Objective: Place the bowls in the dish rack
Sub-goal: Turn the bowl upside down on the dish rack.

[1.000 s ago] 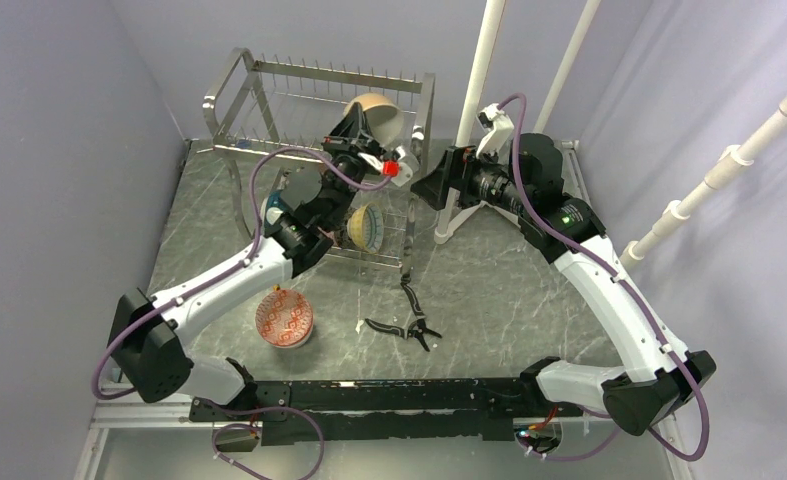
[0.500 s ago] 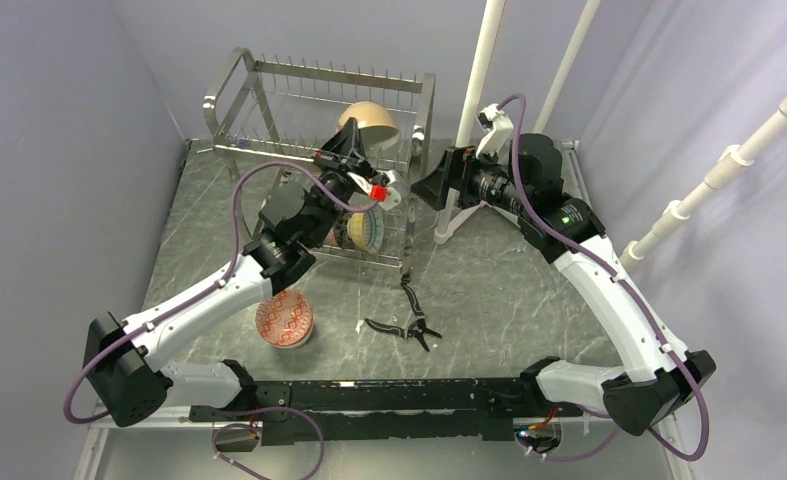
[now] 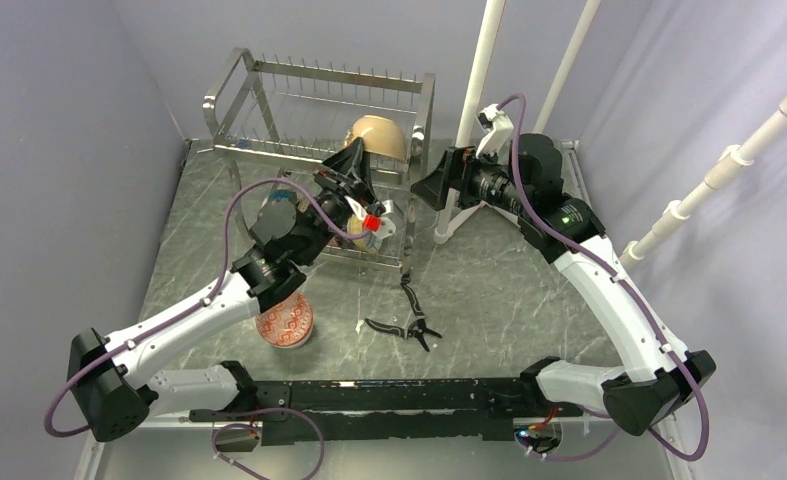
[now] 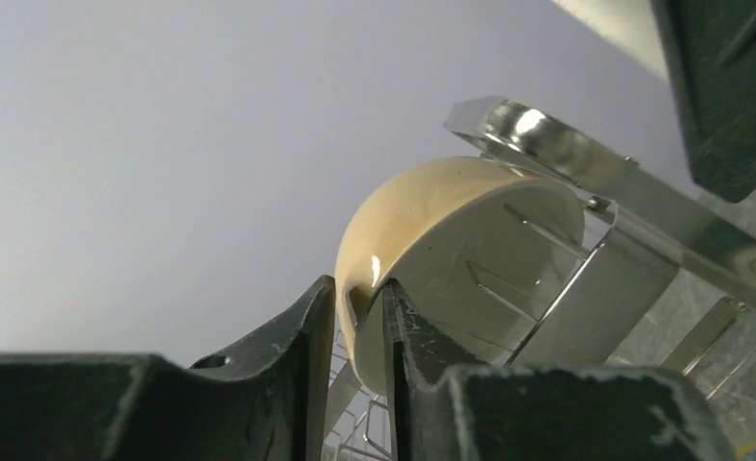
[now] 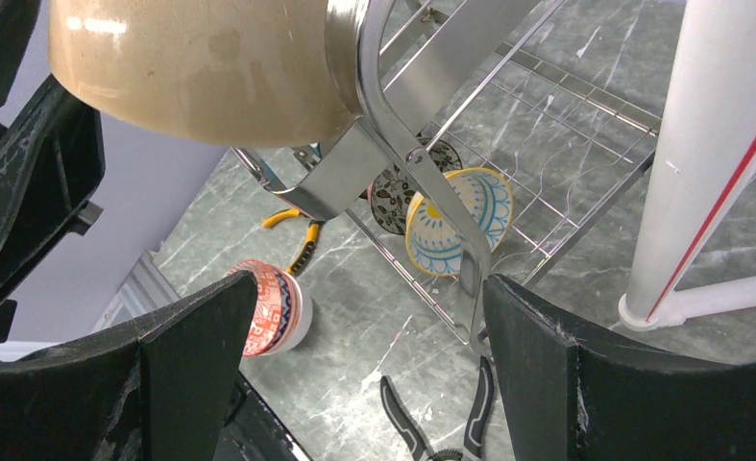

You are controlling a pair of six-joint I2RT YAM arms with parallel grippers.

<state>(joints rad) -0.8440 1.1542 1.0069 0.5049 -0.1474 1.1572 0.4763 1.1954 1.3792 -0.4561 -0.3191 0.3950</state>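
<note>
While the left gripper [image 4: 359, 290], narrowly parted, straddles the tan bowl [image 4: 470, 230] edge, the right gripper [image 5: 366, 283] gapes wide

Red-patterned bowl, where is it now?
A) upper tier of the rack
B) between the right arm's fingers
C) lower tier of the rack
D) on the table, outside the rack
D: the red-patterned bowl stands upright on the table in front of the dish rack, outside its wires. The right wrist view shows the same.
</note>
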